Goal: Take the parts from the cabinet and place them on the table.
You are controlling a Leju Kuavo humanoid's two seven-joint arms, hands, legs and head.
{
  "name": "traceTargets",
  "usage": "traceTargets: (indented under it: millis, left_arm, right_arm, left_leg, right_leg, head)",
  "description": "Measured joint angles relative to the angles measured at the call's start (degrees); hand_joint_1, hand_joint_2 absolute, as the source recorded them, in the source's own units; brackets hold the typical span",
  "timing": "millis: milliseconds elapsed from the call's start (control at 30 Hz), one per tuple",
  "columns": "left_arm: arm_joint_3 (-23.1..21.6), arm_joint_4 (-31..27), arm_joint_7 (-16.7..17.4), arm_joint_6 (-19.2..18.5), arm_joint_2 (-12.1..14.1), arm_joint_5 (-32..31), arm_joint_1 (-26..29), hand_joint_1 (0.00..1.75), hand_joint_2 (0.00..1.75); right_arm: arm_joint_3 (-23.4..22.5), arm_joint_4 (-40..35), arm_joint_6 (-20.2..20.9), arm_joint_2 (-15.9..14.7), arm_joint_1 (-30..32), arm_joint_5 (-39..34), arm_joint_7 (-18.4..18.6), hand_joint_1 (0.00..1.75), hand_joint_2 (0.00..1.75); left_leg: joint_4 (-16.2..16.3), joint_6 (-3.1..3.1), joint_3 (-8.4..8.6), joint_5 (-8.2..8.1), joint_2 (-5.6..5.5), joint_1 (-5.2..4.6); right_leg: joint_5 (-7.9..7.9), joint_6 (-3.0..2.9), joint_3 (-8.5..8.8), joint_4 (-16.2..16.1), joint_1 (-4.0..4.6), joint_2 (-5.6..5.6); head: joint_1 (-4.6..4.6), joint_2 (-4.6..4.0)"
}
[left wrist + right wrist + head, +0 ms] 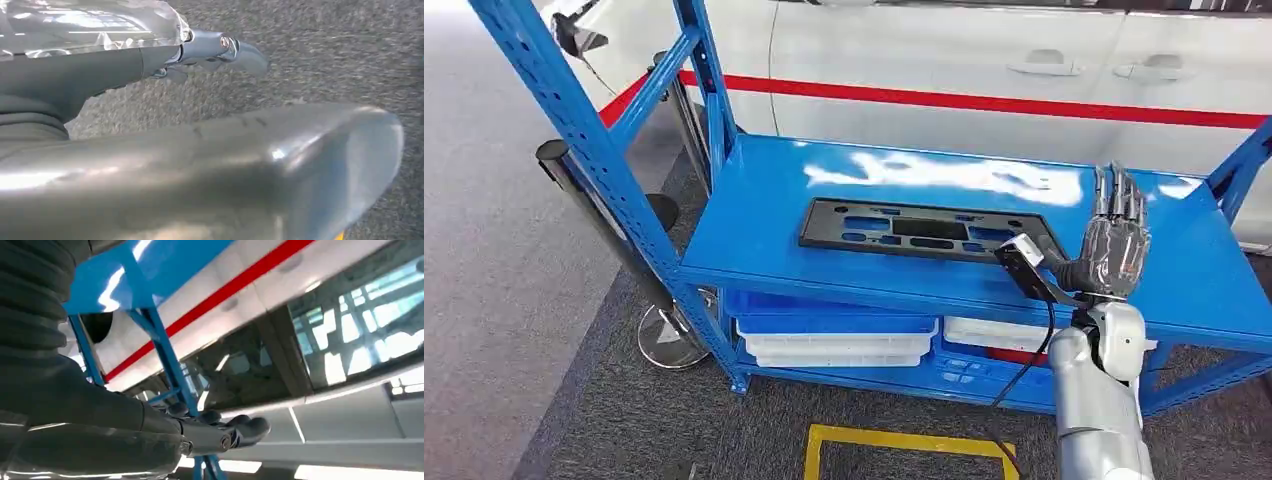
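Observation:
A flat black plastic panel with several cut-outs lies on the top board of the blue cabinet. My right hand is raised over the board's right part, just right of the panel's end, fingers straight, holding nothing. In the right wrist view that hand points past a blue upright with nothing in it. My left hand hangs low over grey carpet, fingers stretched out, holding nothing.
White trays and a red item sit on the lower shelf. A white car with a red barrier belt in front of it stands right behind the cabinet. A black post leans at the left. Yellow floor tape marks the carpet in front.

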Motion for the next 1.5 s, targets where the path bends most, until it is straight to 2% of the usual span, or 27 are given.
traceTargets:
  millis: [100, 133, 233, 267, 300, 333, 400, 433, 567, 600, 633, 733, 767, 800, 833, 933, 967, 1067, 1133, 1167, 1233, 1300, 1333, 1367, 1433, 1467, 1500]
  left_arm:
    - [0.22, 0.0, -0.76, -0.33, 0.07, 0.15, 0.04, 0.0, 0.0]
    - [0.3, 0.0, -0.87, -0.35, 0.07, 0.13, -0.01, 0.0, 0.0]
    - [0.39, 0.0, -1.2, -0.33, 0.11, 0.07, -0.19, 0.0, 0.0]
    - [0.46, 0.0, -1.29, -0.26, 0.11, 0.07, -0.18, 0.0, 0.0]
    - [0.66, 0.0, -1.29, -0.15, 0.13, 0.11, -0.15, 0.0, 0.0]
    - [0.9, 0.0, -1.26, -0.07, 0.15, 0.13, -0.11, 0.0, 0.0]
    - [1.12, 0.0, -1.07, 0.02, 0.2, 0.11, -0.11, 0.0, 0.0]
    - [1.24, 0.0, -1.0, 0.02, 0.2, 0.11, -0.09, 0.0, 0.0]
    - [1.46, 0.0, -1.07, -0.07, 0.39, 0.15, -0.13, 0.0, 0.0]
    - [1.53, 0.0, -1.22, -0.15, 0.44, 0.15, -0.17, 0.0, 0.0]
    - [1.7, 0.0, -1.37, -0.2, 0.57, 0.15, -0.13, 0.0, 0.0]
    - [2.16, 0.0, -1.66, -0.26, 0.63, 0.26, -0.21, 0.0, 0.0]
    - [2.4, 0.0, -1.83, -0.26, 0.66, 0.33, -0.16, 0.0, 0.0]
    - [2.53, 0.0, -1.96, -0.26, 0.66, 0.43, -0.11, 0.0, 0.0]
    - [2.73, 0.0, -2.01, -0.24, 0.66, 0.66, -0.11, 0.0, 0.0]
    - [3.06, 0.0, -2.27, -0.24, 0.79, 1.2, -0.18, 0.0, 0.0]
    - [3.28, 0.0, -2.31, -0.2, 0.99, 1.22, -0.3, 0.0, 0.0]
    - [3.8, 0.02, -2.42, -0.02, 0.96, 1.25, -0.18, 0.0, 0.0]
    - [3.91, 0.02, -2.42, 0.04, 0.94, 1.18, -0.15, 0.0, 0.0]
    - [4.0, 0.02, -2.4, 0.13, 0.96, 1.18, -0.21, 0.0, 0.0]
    - [4.07, 0.02, -2.4, 0.13, 0.92, 1.07, -0.25, 0.0, 0.0]
    - [4.07, 0.02, -2.38, 0.07, 0.92, 1.05, -0.15, 0.0, 0.0]
    - [4.07, 0.02, -2.33, 0.04, 0.85, 1.05, -0.07, 0.0, 0.0]
    - [4.09, 0.02, -2.31, 0.04, 0.81, 1.05, -0.03, 0.0, 0.0]
    - [4.09, 0.02, -2.31, 0.04, 0.68, 1.03, -0.14, 0.0, 0.0]
    - [4.09, 0.02, -2.31, 0.04, 0.72, 1.03, -0.22, 0.0, 0.0]
    - [4.09, 0.02, -2.31, 0.04, 0.7, 1.03, -0.38, 0.0, 0.0]
  right_arm:
    - [0.0, 0.59, -0.02, -0.02, 0.2, -1.16, -0.7, 0.0, 1.75]
    - [0.0, 0.74, -0.02, -0.02, 0.22, -1.51, -0.76, 0.0, 1.75]
    - [0.0, 2.25, 0.04, -0.55, 0.22, -6.72, -3.57, 0.0, 1.75]
    - [0.04, 3.65, 0.13, -0.83, 0.31, -11.58, -5.49, 0.0, 1.75]
    - [0.5, 4.86, 0.5, -1.29, 0.63, -17.07, -7.04, 0.0, 1.75]
    - [1.69, 5.37, 1.05, -2.22, 1.13, -23.35, -8.35, 0.0, 1.75]
    - [5.3, 5.42, 2.75, -4.54, 1.8, -32.0, -9.62, 0.0, 1.75]
    - [7.27, 5.27, 3.45, -5.76, 1.9, -34.78, -9.77, 0.0, 1.75]
    - [12.34, 2.8, 5.7, -9.52, 3.72, -39.91, -10.29, 0.0, 1.75]
    - [13.29, 2.34, 5.86, -10.28, 4.06, -39.95, -10.27, 0.0, 1.75]
    - [14.62, 1.82, 5.97, -10.64, 4.21, -39.83, -10.27, 0.0, 1.75]
    - [17.36, 1.44, 6.03, -12.13, 4.76, -39.63, -10.14, 0.0, 1.75]
    - [18.29, 1.46, 5.99, -12.41, 5.18, -39.21, -10.12, 0.0, 1.75]
    - [19.16, 1.46, 5.88, -12.68, 5.6, -38.67, -10.1, 0.0, 1.75]
    - [20.16, 1.46, 5.66, -12.85, 5.95, -38.03, -10.12, 0.0, 1.75]
    - [22.45, 1.49, 4.72, -13.18, 6.21, -36.63, -10.16, 0.0, 1.75]
    - [22.95, 1.51, 4.44, -13.27, 6.25, -36.48, -10.16, 0.0, 1.75]
    - [24.18, 1.55, 3.91, -13.68, 6.61, -36.28, -10.16, 0.0, 1.75]
    - [25.07, 1.11, 3.25, -13.97, 7.19, -35.56, -10.07, 0.0, 1.75]
    - [25.4, 0.81, 2.91, -14.18, 7.46, -35.03, -9.94, 0.0, 1.75]
    - [26.18, 0.26, 2.54, -14.56, 8.67, -33.77, -9.05, 0.0, 1.75]
    - [26.73, -0.15, 2.45, -14.69, 10.18, -33.09, -8.83, 0.0, 1.75]
    - [26.97, -0.33, 2.43, -14.69, 10.73, -32.81, -8.78, 0.0, 1.75]
    - [27.3, -0.57, 2.4, -14.69, 11.02, -32.48, -8.65, 0.0, 1.75]
    - [27.82, -1.14, 2.36, -14.69, 11.2, -32.22, -8.63, 0.0, 1.75]
    - [28.04, -1.25, 2.32, -14.69, 11.21, -32.17, -8.61, 0.0, 1.75]
    - [28.17, -1.38, 2.29, -14.69, 11.4, -32.08, -8.54, 0.0, 1.75]
  left_leg:
    - [-0.45, 1.01, 0.52, -0.18, -0.02, 0.1]
    - [-0.53, 1.25, 0.74, -0.35, -0.04, 0.08]
    - [-0.53, 1.8, 0.99, -0.86, -0.13, -0.02]
    - [-0.52, 1.82, 1.12, -1.05, -0.17, -0.06]
    - [-0.52, 1.81, 1.36, -1.22, -0.26, -0.07]
    - [-0.52, 1.78, 1.7, -1.46, -0.38, -0.1]
    - [-0.52, 1.59, 2.48, -1.91, -0.58, -0.19]
    - [-0.57, 1.42, 2.59, -2.07, -0.58, -0.21]
    - [-0.89, 0.14, 2.88, -2.5, -0.66, -0.39]
    - [-0.66, -0.29, 2.78, -2.87, -0.54, -0.68]
    - [0.6, -0.46, 2.51, -3.63, -0.39, -0.45]
    - [12.82, -0.82, -3.34, -9.89, -0.21, -0.31]
    - [16.44, -0.93, -5.23, -10.87, -0.2, -0.31]
    - [17.22, -0.93, -5.79, -10.36, -0.2, -0.31]
    - [14.97, -0.82, -4.84, -8.43, -0.2, -0.31]
    - [0.67, 0.43, 2.09, -1.61, -0.16, -0.6]
    - [-0.87, 0.74, 2.84, -2.28, -0.03, -0.9]
    - [-0.94, 1.22, 2.67, -1.99, -0.13, -1.02]
    - [-2.11, 1.83, 3.34, -1.34, -0.03, -0.44]
    - [-2.26, 2.04, 3.43, -1.3, 0.02, -0.35]
    - [-2.26, 2.08, 3.46, -1.36, -0.01, -0.36]
    - [-2.21, 2.08, 3.47, -1.5, -0.03, -0.32]
    - [-2.15, 1.9, 3.54, -1.62, -0.07, -0.26]
    - [-2.04, 1.69, 3.65, -1.77, -0.08, -0.19]
    - [-1.61, 1.05, 3.95, -2.28, -0.08, 0.06]
    - [-1.37, 0.59, 3.85, -2.58, -0.11, -0.28]
    - [-1.25, 0.32, 3.8, -2.66, -0.15, -0.3]
  right_leg:
    - [-0.93, 1.0, 0.35, -0.01, -0.32, -0.02]
    - [-1.8, 1.22, -0.28, 1.72, -0.39, -0.13]
    - [-6.41, 1.61, -7.74, 14.25, -0.38, -0.15]
    - [-6.69, 1.61, -9.8, 16.96, -0.38, -0.15]
    - [-5.54, 1.54, -10.64, 17.1, -0.38, -0.16]
    - [-2.9, 1.32, -9.96, 14.34, -0.34, -0.15]
    - [3.13, 0.6, -5.98, 4.68, -0.18, -0.15]
    - [4.13, 0.15, -4.72, 0.97, 0.01, -0.19]
    - [3.32, -0.43, -4.25, 0.27, 0.56, 0.02]
    - [3.68, -0.88, -3.82, -0.41, -0.2, 0.02]
    - [3.7, -1.03, -3.54, -0.57, -0.1, -0.03]
    - [3.35, -1.8, -3.31, -0.54, 0.09, -0.1]
    - [3.27, -1.91, -3.29, -0.48, 0.21, -0.11]
    - [3.22, -1.96, -3.22, -0.47, 0.27, -0.09]
    - [3.16, -1.95, -3.09, -0.46, 0.37, -0.02]
    - [2.82, -1.69, -2.59, -0.33, 0.58, 0.12]
    - [2.58, -1.33, -2.71, -0.02, 1.1, 0.12]
    - [2.72, -0.53, -2.7, -0.27, 0.59, 0.09]
    - [1.88, 0.2, -2.87, 0.74, 0.69, 0.07]
    - [0.16, 0.53, -4.09, 3.19, 0.64, 0.06]
    - [-4.2, 1.15, -8.82, 12.58, 0.08, 0.05]
    - [-5.33, 1.55, -11.82, 17.76, -0.34, 0.02]
    - [-3.86, 1.73, -11.57, 16.63, -0.62, -0.04]
    - [-1.34, 1.89, -9.87, 12.93, -0.85, -0.09]
    - [3.71, 2.07, -4.42, 2.25, -1.21, -0.25]
    - [2.82, 1.95, -3.49, 0.3, -0.98, -0.14]
    - [3.19, 1.21, -3.58, 0.16, -0.68, 0.21]
  head:
    - [0.0, 0.0]
    - [0.02, -0.02]
    - [0.02, 0.0]
    - [0.02, 0.0]
    - [0.02, -0.02]
    - [0.02, 0.0]
    - [0.02, 0.0]
    - [0.02, 0.0]
    - [0.02, 0.0]
    - [0.0, 0.0]
    - [0.02, -0.02]
    - [0.0, 0.0]
    - [-0.02, 0.0]
    - [-0.02, 0.0]
    - [-0.02, 0.0]
    - [-0.02, 0.0]
    - [-0.02, 0.0]
    - [-0.02, -0.02]
    - [0.0, 0.0]
    - [0.02, 0.0]
    - [0.02, -0.02]
    - [0.02, -0.02]
    - [0.02, 0.0]
    - [0.02, 0.0]
    - [0.02, 0.0]
    - [0.02, 0.0]
    - [0.02, 0.0]
